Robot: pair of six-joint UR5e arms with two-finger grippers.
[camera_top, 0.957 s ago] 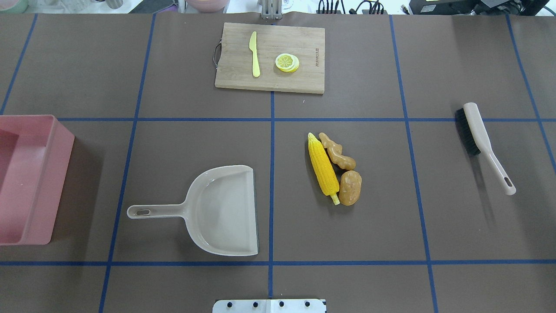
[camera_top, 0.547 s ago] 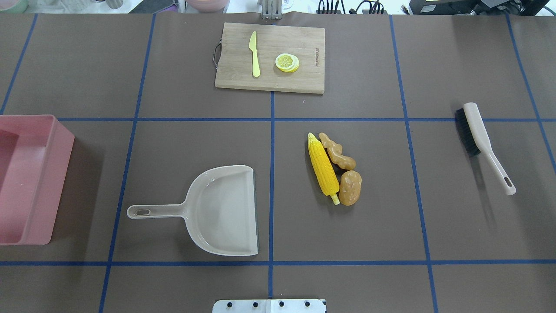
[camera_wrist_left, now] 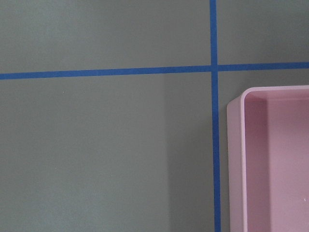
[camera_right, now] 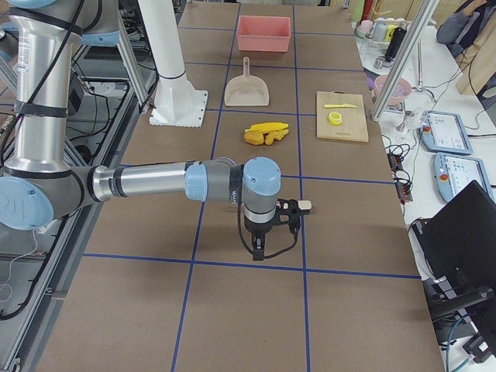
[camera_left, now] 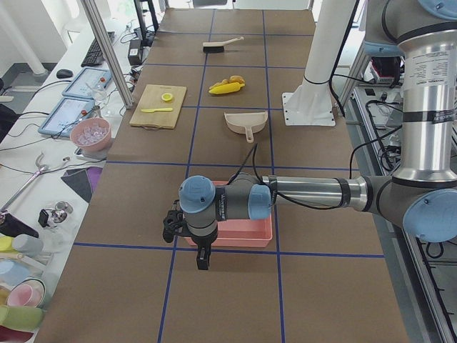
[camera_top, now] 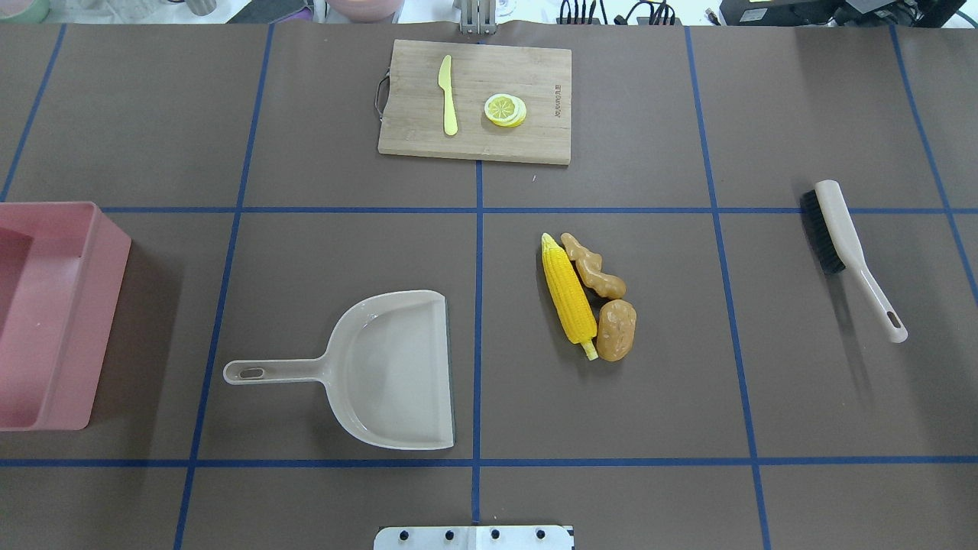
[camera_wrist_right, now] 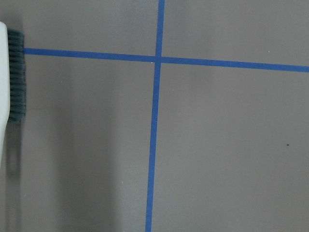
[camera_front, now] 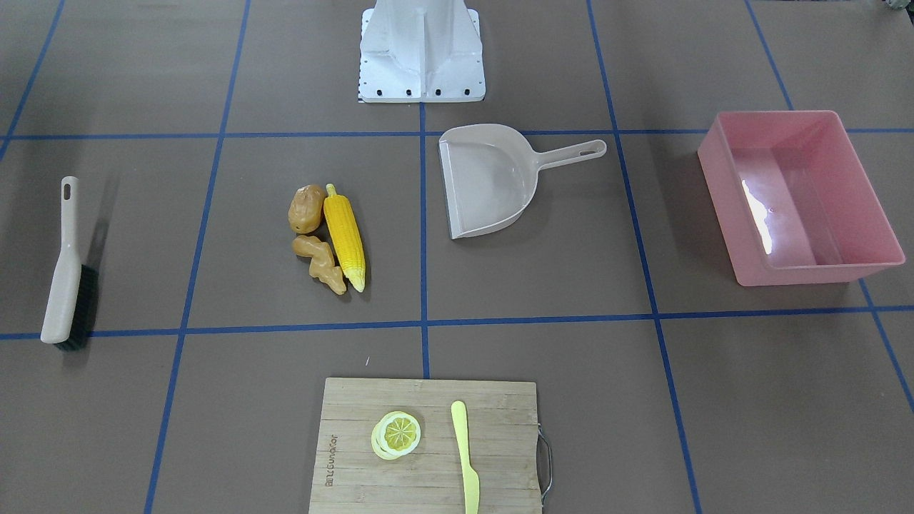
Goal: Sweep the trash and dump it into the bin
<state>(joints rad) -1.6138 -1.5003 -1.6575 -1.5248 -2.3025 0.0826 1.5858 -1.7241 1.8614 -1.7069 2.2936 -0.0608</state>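
Trash [camera_top: 573,302] is lying at the middle of the bench [camera_top: 306,252], a touching cluster just right of the dustpan [camera_top: 397,374]. We are seeing the left tool [camera_left: 202,263] hanging by the bin [camera_front: 722,185] and the right tool [camera_right: 258,249] by the brush [camera_top: 840,229], but we cannot tell whether either is parted or closed. Overhead, the bin is being cropped; its inside is showing only bare glossy floor. Corn cob [camera_top: 569,294] is running near-to-far, tip pointing away from the robot, potato [camera_top: 616,330] nearer, ginger root [camera_top: 592,267] farther. Farthest, a cutting board [camera_top: 535,130] is carrying a knife [camera_top: 448,95] and lemon slice [camera_top: 504,109].
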